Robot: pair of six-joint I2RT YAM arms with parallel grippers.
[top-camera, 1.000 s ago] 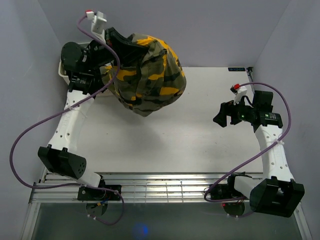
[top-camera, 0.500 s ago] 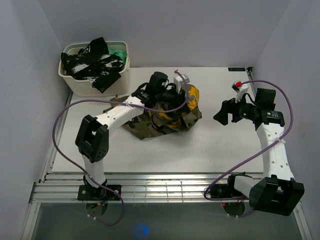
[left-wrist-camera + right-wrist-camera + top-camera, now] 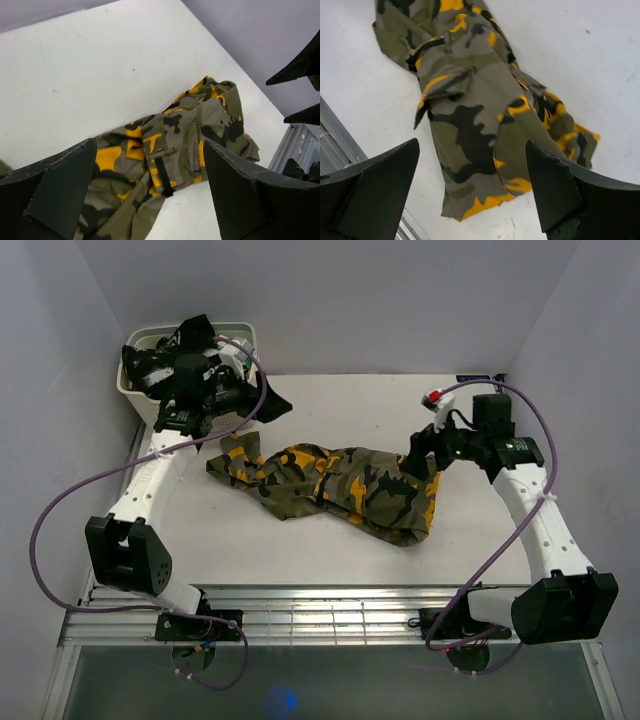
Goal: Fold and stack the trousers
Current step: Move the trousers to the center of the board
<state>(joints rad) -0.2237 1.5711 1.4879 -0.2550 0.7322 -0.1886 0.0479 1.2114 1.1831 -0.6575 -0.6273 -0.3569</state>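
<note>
While the trousers (image 3: 340, 490) lie in a rumpled strip across the middle of the table (image 3: 300, 550), neither arm actually has hold of them. They run roughly left to right, olive and black camo with loud yellow-orange patches, bunched up and twisted rather than flat. The right end is the wider lump, and it sits nearer the front edge.

The left gripper (image 3: 268, 408) is up at the back left, right by the white basket (image 3: 127, 388), which has a black-and-white mottled garment (image 3: 150, 362) heaped in it. Its fingers (image 3: 60, 185) are spread wide with nothing between them. The left wrist camera looks down past them at the cloth, where a belt loop and a black strap show up.

The right gripper (image 3: 418, 455) hangs over the right end of the trousers. It's wide open too and empty. In the right wrist view both fingers (image 3: 375, 190) frame the camo fabric below, and a pocket flap sticks out. I can't tell whether the fingertips touch the cloth.
</note>
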